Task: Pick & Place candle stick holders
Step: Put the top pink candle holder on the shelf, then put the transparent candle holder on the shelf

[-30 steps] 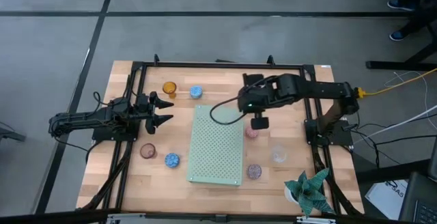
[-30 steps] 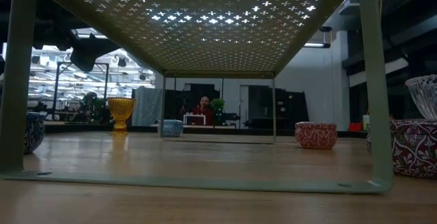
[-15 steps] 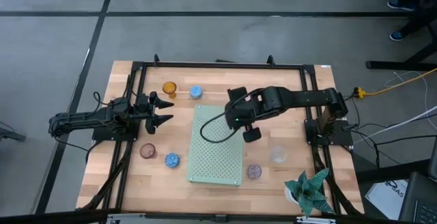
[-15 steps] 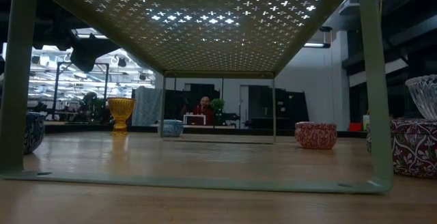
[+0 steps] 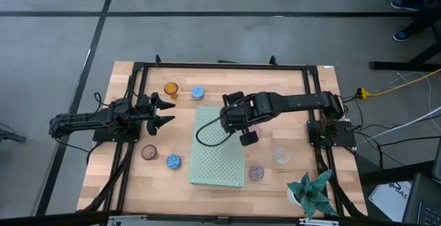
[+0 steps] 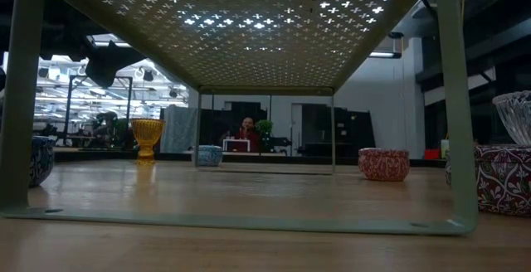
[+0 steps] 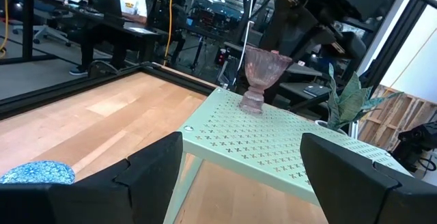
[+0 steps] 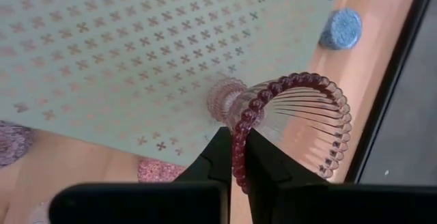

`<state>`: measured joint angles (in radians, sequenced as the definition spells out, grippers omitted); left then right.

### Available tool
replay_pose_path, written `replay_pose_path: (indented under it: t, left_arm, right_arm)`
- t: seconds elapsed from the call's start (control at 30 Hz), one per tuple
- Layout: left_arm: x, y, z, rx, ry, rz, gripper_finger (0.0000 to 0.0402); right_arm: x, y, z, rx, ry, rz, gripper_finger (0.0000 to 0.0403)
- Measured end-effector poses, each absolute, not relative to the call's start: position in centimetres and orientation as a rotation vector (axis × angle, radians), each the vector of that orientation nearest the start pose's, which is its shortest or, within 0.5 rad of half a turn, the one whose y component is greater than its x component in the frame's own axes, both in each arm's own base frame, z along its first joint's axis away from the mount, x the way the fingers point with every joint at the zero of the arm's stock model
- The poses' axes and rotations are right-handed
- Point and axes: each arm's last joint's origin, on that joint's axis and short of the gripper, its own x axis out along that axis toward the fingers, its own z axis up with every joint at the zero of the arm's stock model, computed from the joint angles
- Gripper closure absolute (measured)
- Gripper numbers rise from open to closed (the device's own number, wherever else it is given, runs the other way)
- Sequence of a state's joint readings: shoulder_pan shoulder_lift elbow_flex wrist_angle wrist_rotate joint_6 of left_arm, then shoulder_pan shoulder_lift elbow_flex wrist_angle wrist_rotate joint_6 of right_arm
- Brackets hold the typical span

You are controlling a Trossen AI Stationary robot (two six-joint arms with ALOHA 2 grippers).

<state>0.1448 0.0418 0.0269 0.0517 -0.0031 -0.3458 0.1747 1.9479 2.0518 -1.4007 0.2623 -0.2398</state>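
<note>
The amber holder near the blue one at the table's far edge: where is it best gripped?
Probably by its rim, from above: the amber holder stands upright on a narrow stem, bowl open upward, with clear space towards the blue holder.

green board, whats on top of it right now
One pink glass holder stands on the green board, its rim pinched by the right gripper. In the high view the arm covers it.

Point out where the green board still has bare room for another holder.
Nearly all of the green board is bare: the middle and the near end. Only its far right corner is taken, where the right gripper pinches the pink holder's rim. The left gripper waits off the board.
</note>
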Motion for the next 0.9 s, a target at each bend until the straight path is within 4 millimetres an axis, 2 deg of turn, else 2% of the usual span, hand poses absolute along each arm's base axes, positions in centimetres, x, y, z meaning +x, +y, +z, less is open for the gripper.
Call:
replay_pose_path:
  t: [0.13,0.33,0.5,0.6,0.73,0.9]
  left_arm:
    - [9.8,1.4,17.4,-0.343,-0.061,0.140,0.0107]
    - [9.8,1.4,17.4,-0.343,-0.062,0.140,0.0107]
    - [9.8,1.4,17.4,-0.343,-0.062,0.140,0.0107]
    - [9.8,1.4,17.4,-0.343,-0.062,0.140,0.0107]
    - [9.8,1.4,17.4,-0.343,-0.062,0.140,0.0107]
    - [9.8,1.4,17.4,-0.343,-0.062,0.140,0.0107]
  right_arm:
    - [37.6,5.8,34.1,-0.469,1.281,0.059,0.0364]
    - [37.6,5.8,34.1,-0.469,1.285,0.063,0.0283]
    - [37.3,5.8,34.6,-0.477,1.272,0.061,0.0235]
    - [36.9,5.7,35.6,-0.467,1.251,0.053,0.0211]
    - [36.1,5.9,38.0,-0.413,1.205,0.019,0.0187]
    - [34.8,6.0,40.6,-0.256,1.167,-0.062,0.0173]
